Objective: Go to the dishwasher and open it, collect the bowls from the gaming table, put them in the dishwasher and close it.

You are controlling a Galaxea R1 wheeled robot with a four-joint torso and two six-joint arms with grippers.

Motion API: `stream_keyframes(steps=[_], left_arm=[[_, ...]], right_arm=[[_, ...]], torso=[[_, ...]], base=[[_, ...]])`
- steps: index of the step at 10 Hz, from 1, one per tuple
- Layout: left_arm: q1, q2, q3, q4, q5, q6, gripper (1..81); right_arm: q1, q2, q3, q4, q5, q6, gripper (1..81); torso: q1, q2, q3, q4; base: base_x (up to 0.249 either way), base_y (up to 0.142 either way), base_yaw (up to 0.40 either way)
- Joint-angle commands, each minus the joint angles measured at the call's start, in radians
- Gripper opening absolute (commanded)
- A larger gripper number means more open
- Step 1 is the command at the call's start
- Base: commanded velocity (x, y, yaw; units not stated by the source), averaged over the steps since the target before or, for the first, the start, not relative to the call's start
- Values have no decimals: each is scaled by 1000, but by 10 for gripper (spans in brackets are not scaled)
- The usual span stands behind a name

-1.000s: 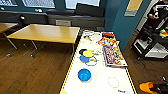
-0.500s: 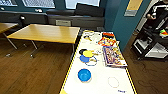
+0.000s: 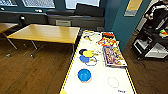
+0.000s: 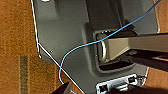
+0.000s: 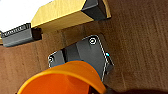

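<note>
From the head view we see a blue bowl (image 3: 84,75) on the near end of the gaming table's white worktop (image 3: 100,85); it looks light, stiff and smooth, so we would take its rim. In the wrist views, we cannot tell the fingers' state.

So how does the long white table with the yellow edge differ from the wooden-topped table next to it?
The long white-topped table with the yellow edge carries a bright blue bowl, flat round discs and colourful game boards, while the plain wooden-topped table has a bare top. The white table runs lengthwise away from the camera; the wooden table lies to its left, set at an angle. Both stand on the same dark wooden floor.
</note>
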Motion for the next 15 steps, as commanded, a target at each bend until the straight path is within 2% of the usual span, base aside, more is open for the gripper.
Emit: stream_keyframes(steps=[1, 3, 5, 7, 9, 12, 13, 14, 15], left_arm=[[-6, -1, 2, 6, 61, 2, 811], [-6, -13, 5, 5, 61, 1, 811], [-5, -60, 45, -2, 31, -2, 811], [-3, -171, 196, -2, 27, -4, 811], [-4, -318, 386, -1, 27, -4, 811], [-17, -541, 632, -6, -39, -8, 811], [-29, -604, 702, -8, -42, -30, 811], [-41, -674, 785, -6, -41, -67, 811], [-54, -725, 851, -6, -42, -71, 811]], right_arm=[[-360, 62, -55, 109, 396, -256, 10], [-440, 229, -224, 47, 507, -264, 10], [-454, 346, -355, 36, 509, -264, 10], [-456, 452, -450, 28, 500, -264, 10], [-451, 529, -530, 31, 500, -262, 10], [-434, 596, -585, 16, 496, -253, 10], [-431, 610, -594, 8, 496, -256, 10], [-429, 633, -616, -6, 495, -258, 10], [-429, 662, -648, -10, 492, -259, 10]], torso=[[0, 0, 0, 0], [0, 0, 0, 0], [0, 0, 0, 0], [0, 0, 1, 0], [0, 0, 1, 0], [0, 0, 1, 0], [0, 0, 1, 0], [0, 0, 1, 0], [0, 0, 1, 0]], base=[[0, 0, 0], [0, 0, 0], [0, 0, 0], [0, 0, 0], [0, 0, 0], [0, 0, 0], [0, 0, 0], [0, 0, 0], [0, 0, 0]])
